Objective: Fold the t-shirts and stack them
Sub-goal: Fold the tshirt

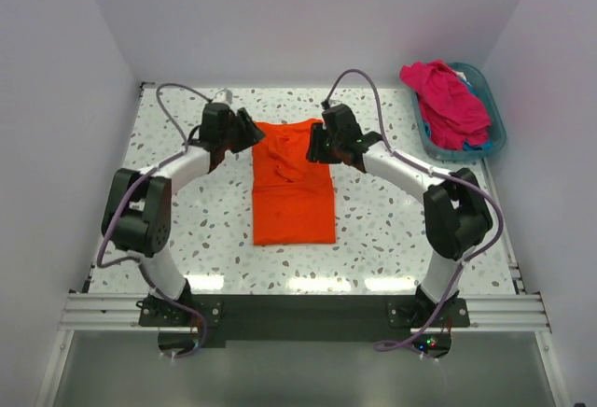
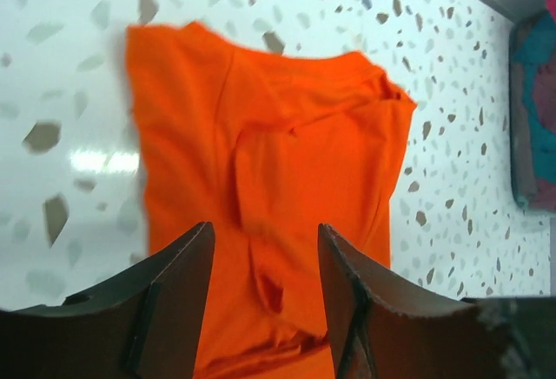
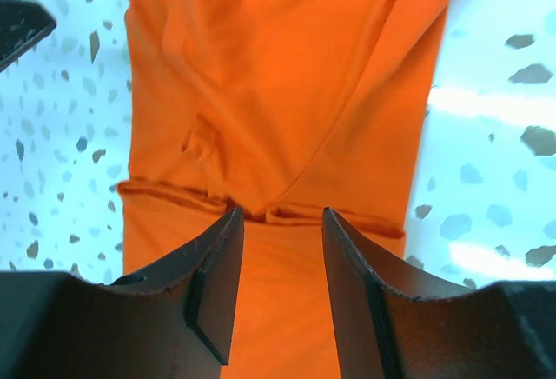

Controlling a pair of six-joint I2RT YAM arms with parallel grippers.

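An orange t-shirt (image 1: 293, 183) lies in the middle of the table as a long narrow strip, its near end folded up toward the middle with a rumpled edge. My left gripper (image 1: 250, 133) hovers at the shirt's far left corner, and in the left wrist view (image 2: 265, 233) its jaws stand open with only orange cloth (image 2: 278, 162) below them. At the far right corner my right gripper (image 1: 317, 144) is also open, nothing between its fingers (image 3: 282, 216); the folded hem (image 3: 261, 214) lies just beyond the tips. A magenta-pink t-shirt (image 1: 448, 101) is heaped in the basket.
A teal basket (image 1: 494, 118) stands at the back right of the speckled table (image 1: 382, 230), with a bit of blue fabric (image 1: 474, 147) under the pink heap. White walls close in the table on three sides.
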